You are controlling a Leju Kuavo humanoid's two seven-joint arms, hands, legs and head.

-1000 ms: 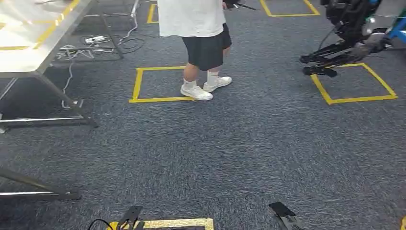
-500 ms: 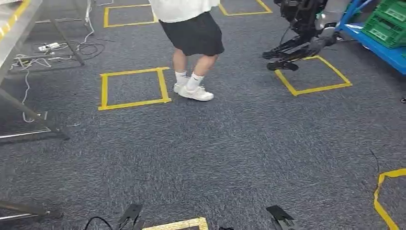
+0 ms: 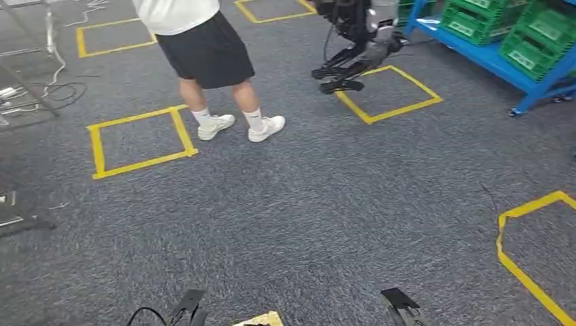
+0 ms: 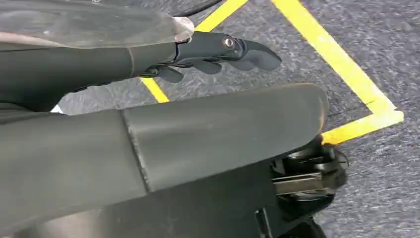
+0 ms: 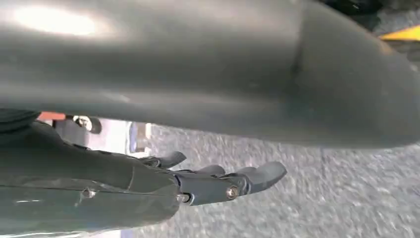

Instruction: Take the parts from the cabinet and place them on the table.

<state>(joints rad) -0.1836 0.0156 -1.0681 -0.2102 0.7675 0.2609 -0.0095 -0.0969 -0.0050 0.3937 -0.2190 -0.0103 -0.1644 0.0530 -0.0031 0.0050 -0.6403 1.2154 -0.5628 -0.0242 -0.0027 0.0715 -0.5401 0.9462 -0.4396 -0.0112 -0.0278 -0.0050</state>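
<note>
While both arms hang over grey carpet (image 3: 326, 204), left hand (image 4: 218, 52) and right hand (image 5: 223, 181) each hold nothing, fingers extended and slightly apart. Green crates (image 3: 506, 27), at least three, sit on a blue rack (image 3: 489, 61) far right; contents unresolved. At least five yellow tape squares (image 3: 139, 139) visible. One person (image 3: 204, 61) stands beside another robot (image 3: 353, 41).

The view has swung right, bringing green crates (image 3: 526, 30) on a blue rack (image 3: 496, 64) into sight.

A person (image 3: 204, 61) stands ahead-left — another robot (image 3: 353, 41) behind-right, perhaps beside the crate rack (image 3: 502, 47).
</note>
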